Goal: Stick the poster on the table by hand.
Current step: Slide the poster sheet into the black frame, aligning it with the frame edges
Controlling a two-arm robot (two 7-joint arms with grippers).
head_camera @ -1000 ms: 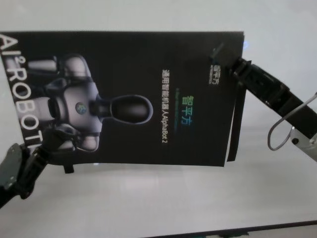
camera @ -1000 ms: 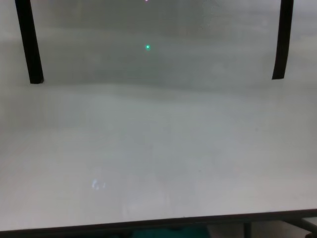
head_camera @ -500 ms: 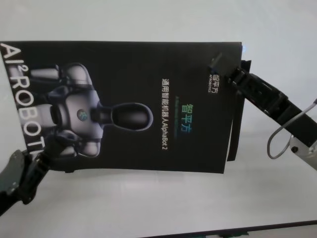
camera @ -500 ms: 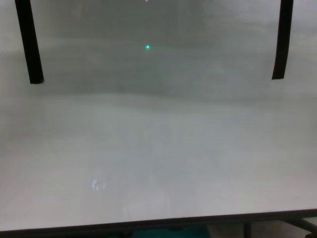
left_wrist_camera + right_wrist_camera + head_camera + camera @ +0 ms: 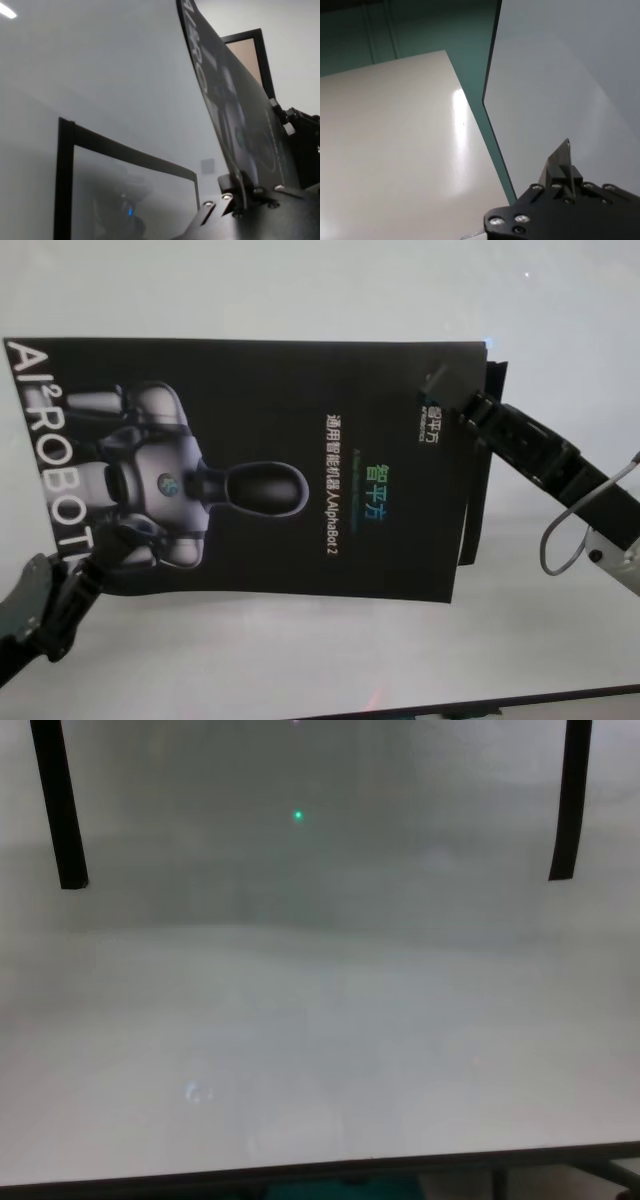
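The black poster with the silver robot figure and white lettering hangs in the air over the white table, printed side toward the head camera. My left gripper is shut on its lower left corner. My right gripper is shut on its upper right corner. In the left wrist view the poster rises edge-on out of the left gripper. The right wrist view shows the right gripper clamped on a small corner of the sheet, seen edge-on.
A black tape strip lies on the table just past the poster's right edge. In the chest view two black strips are stuck on the table. The table's dark near edge runs along the bottom.
The poster has moved down in the head view, toward the table's near edge, with both grippers still holding it. The chest view is unchanged.
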